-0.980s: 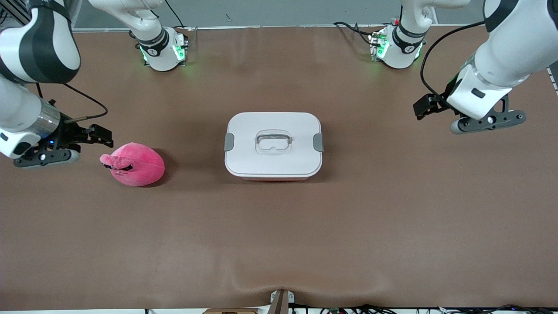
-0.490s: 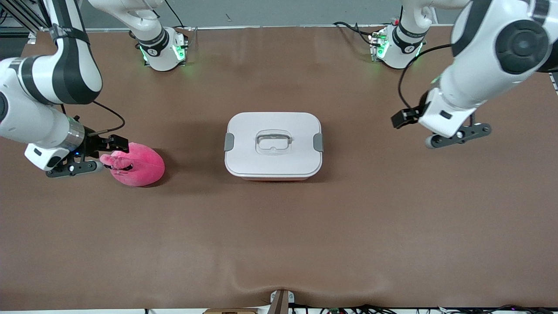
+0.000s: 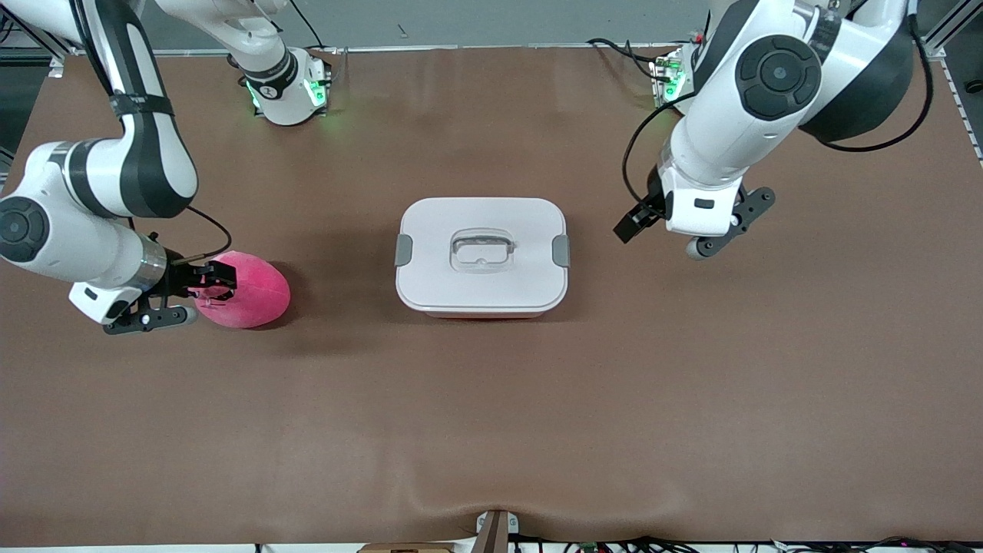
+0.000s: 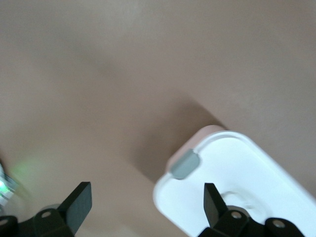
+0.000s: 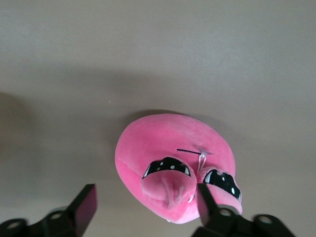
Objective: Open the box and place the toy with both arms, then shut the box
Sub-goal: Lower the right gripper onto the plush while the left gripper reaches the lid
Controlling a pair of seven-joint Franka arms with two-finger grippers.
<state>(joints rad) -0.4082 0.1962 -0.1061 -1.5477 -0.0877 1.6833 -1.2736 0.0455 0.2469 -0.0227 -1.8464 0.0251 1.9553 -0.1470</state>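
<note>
Front view: right end effector (image 3: 206, 280) spread wide, empty, over the toy (image 3: 249, 290); left end effector (image 3: 631, 224), also open and empty, nears the box (image 3: 481, 257). Best centre before squeezing.

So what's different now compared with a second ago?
Both arms have closed in. The right gripper has come down towards the pink toy but is still well above it, fingers open, not yet gripping. The left gripper, also open, has swung in from the table's end towards the box, still high above the table. Toy and box haven't moved; the lid is still on.
</note>
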